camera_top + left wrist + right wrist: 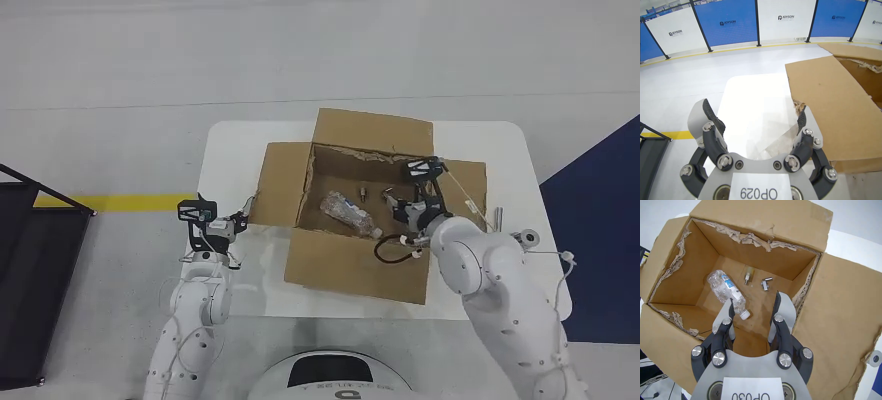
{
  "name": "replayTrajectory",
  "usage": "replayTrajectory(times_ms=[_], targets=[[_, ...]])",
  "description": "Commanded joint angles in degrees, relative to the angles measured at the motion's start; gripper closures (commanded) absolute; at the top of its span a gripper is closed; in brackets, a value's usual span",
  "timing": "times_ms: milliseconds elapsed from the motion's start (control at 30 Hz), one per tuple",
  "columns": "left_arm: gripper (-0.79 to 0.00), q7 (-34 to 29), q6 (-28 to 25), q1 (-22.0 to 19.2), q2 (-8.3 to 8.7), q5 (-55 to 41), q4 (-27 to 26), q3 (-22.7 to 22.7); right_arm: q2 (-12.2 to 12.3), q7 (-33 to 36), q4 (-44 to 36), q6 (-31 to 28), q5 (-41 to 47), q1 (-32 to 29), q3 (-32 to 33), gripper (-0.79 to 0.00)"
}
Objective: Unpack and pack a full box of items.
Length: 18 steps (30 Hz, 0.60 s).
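The box (696, 275), brown cardboard with torn edges and flaps spread flat, is set on a white table (235, 160). A crumpled clear bottle (726, 290), a small cylinder (748, 275) and a metal bracket (765, 283) are scattered on its floor with room between them. The right gripper (754, 297) is held spread and empty to the right of the bottle. The left gripper (755, 104) is spread, empty, beside a flap.

Print I see:
code tags (758, 190) on left gripper (755, 104), right gripper (754, 296); logos on wall panels (730, 24) beyond the box (829, 113); bottle label (730, 285) inside it, illegible.
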Motion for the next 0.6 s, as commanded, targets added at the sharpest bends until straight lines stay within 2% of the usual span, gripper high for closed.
replayTrajectory(times_ms=[0,67,167,233,300,567], targets=[[-0.785,0.0,0.0,0.0,0.00,0.0,0.0,0.0,-0.2,0.8,0.2,0.0,-0.8,1.5,-1.5,-0.483],[-0.785,0.0,0.0,0.0,0.00,0.0,0.0,0.0,-0.3,0.9,-0.3,0.0,-1.5,2.2,-2.0,-0.674],[-0.785,0.0,0.0,0.0,0.00,0.0,0.0,0.0,-0.2,-0.1,-3.1,0.1,-0.9,0.7,0.0,-0.702],[-0.785,0.0,0.0,0.0,0.00,0.0,0.0,0.0,0.0,-1.5,-6.0,-0.5,0.2,-1.9,3.0,-0.785],[-0.785,0.0,0.0,0.0,0.00,0.0,0.0,0.0,0.4,-3.7,-8.9,-1.9,-0.4,-5.6,7.0,-0.785],[-0.785,0.0,0.0,0.0,0.00,0.0,0.0,0.0,0.4,-3.7,-8.9,-1.9,-0.4,-5.6,7.0,-0.785]])
